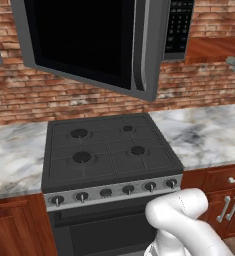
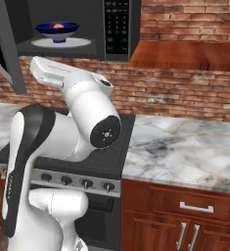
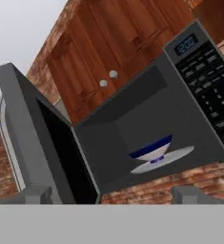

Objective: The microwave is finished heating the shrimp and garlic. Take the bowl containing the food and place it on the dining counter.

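gripper (image 3: pixel 111 195): 2 finger tips at the bottom of the hand view, set wide apart with nothing between them. Aimed up at the open cavity, well short of it.
bowl (image 3: pixel 151 150): inside the microwave, sitting on the white turntable plate (image 3: pixel 178 157), at about 1 o'clock from the gripper in the hand view. Dark blue band at the rim, white below, small blue foot, rim tilted in that view because the camera is rolled. Right base view shows it upright.
contents: shrimp (image 2: pixel 58 25) is an orange speck above the rim in the right base view. Garlic too small to make out.
microwave (image 2: pixel 77 29): mounted high over the stove (image 1: pixel 106 147), door (image 3: pixel 46 143) swung fully open to 9 o'clock of the cavity, keypad at 3 o'clock.
handling (judgement): rigid, looks glazed, so likely slick and breakable; light, but loose food will slide if tipped. Keep it level.
grasp point (judgement): pinch the near rim wall, 1 finger inside, 1 outside. Body too wide to span; foot sits too low on the plate.
risk (judgement): open door edge close on the left of the approach; plate may spin or drag with the bowl.
dining counter: can't place it from here.
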